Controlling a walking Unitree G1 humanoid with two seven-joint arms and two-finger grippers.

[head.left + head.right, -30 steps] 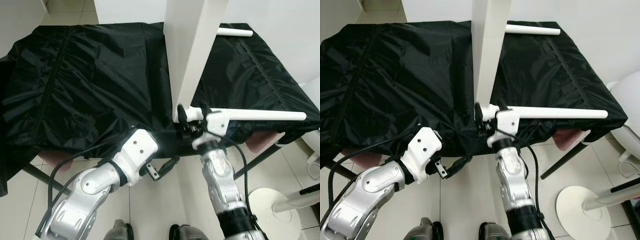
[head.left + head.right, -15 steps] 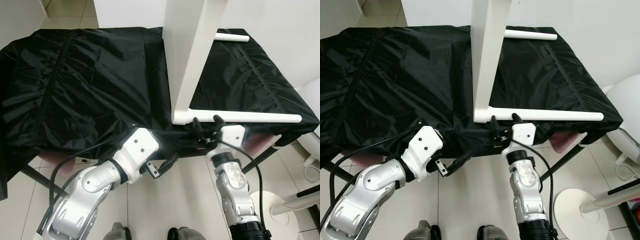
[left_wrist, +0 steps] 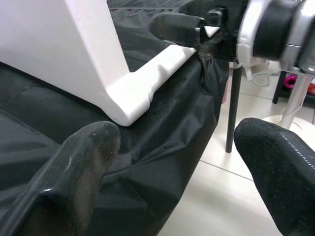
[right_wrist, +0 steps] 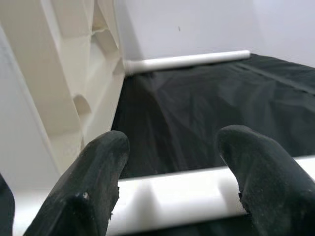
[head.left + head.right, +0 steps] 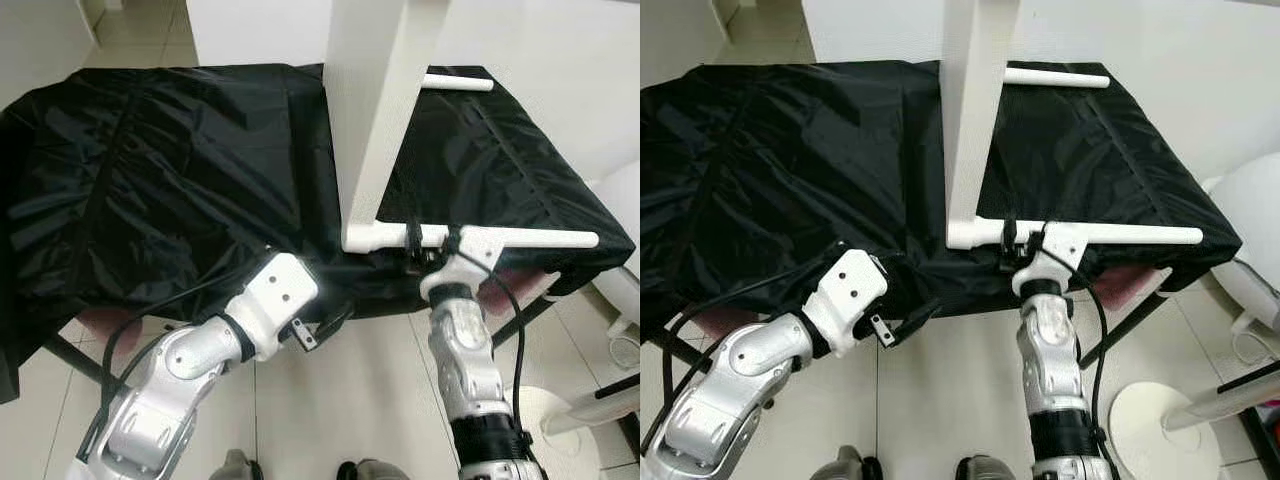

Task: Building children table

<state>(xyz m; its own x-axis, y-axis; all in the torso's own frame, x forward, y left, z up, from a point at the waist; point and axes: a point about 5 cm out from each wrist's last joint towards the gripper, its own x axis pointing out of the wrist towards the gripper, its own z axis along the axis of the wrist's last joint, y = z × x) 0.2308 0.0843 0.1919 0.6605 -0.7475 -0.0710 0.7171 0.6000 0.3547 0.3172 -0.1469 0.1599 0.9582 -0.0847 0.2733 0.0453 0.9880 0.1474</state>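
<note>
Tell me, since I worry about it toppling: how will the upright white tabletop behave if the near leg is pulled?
The white tabletop stands on edge on the black cover, so it probably tips easily. The near leg, straddled by the right gripper, looks rigid, a lever on it. The left gripper hangs open at the near table edge, giving no support.

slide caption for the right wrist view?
Right gripper straddling the near white table leg, fingers open, beside the upended white tabletop on black cloth.
</note>
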